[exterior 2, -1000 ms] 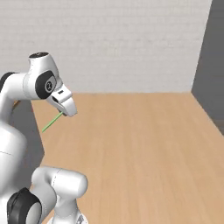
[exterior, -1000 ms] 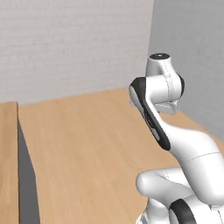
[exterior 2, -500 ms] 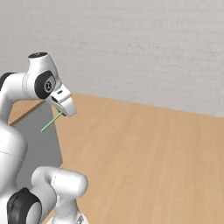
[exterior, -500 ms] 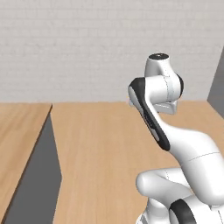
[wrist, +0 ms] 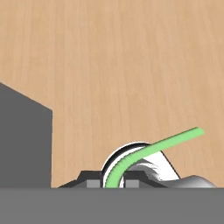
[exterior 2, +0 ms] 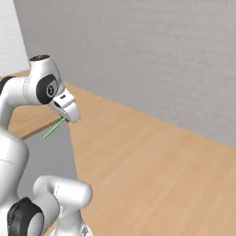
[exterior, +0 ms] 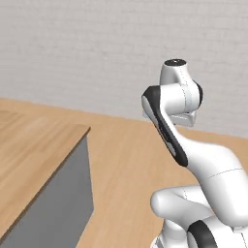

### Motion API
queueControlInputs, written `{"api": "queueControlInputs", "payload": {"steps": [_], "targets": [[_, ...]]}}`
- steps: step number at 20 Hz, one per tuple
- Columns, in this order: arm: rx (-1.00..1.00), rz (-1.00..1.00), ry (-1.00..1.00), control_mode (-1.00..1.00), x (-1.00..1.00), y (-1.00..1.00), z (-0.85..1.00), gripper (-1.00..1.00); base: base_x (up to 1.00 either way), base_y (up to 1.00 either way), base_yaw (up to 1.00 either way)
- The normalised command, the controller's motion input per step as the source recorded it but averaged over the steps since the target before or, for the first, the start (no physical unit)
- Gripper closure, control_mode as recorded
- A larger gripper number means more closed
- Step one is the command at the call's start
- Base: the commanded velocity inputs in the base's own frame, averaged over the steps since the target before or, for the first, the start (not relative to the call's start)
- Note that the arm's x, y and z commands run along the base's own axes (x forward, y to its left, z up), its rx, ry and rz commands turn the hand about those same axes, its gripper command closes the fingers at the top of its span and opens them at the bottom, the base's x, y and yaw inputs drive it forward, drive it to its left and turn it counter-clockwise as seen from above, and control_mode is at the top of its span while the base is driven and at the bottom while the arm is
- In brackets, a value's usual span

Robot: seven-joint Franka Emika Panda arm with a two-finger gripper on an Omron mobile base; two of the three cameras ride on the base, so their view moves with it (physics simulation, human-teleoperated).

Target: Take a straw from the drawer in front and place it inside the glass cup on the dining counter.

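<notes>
Straw (exterior 2: 54,128) is pinched in the gripper (exterior 2: 68,119), jaws clamped tight on its upper end. In the right base view the light-green stick slants down and away from the finger tips, its free end hanging in front of the dining counter's (exterior 2: 27,120) wood edge and grey side panel.

Hand view: straw (wrist: 148,151) rises between the two dark finger tips, gripper (wrist: 113,183) at the bottom, then bends off to the right, free end over bare wood floor (wrist: 131,65). A dark grey block (wrist: 24,144) sits left of the straw in that view; most likely the counter's base, can't confirm.

Left base view: dining counter (exterior: 34,155) is at lower left, light-wood top with a dark edge, grey side below it. Its visible corner points toward the arm (exterior: 179,126). The arm stands well apart from that corner, folded upright with floor between.

Beyond the counter: light wood floor (exterior 2: 156,170) runs back to a pale brick wall (exterior: 97,53). In the right base view the wall (exterior 2: 147,60) crosses diagonally behind the arm and the counter.
</notes>
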Motion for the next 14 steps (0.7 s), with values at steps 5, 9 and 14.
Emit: {"api": "queueControlInputs", "payload": {"steps": [5, 9, 14], "targets": [[0.00, 0.00, 0.00, 1.00, 0.00, 0.00, 0.00, 1.00, 0.99, -0.56, 0.56], [0.00, 0.00, 0.00, 1.00, 0.00, 0.00, 0.00, 1.00, 0.92, -0.59, 0.56], [0.00, 0.00, 0.00, 1.00, 0.00, 0.00, 0.00, 1.00, 0.83, -0.61, 0.57]]}}
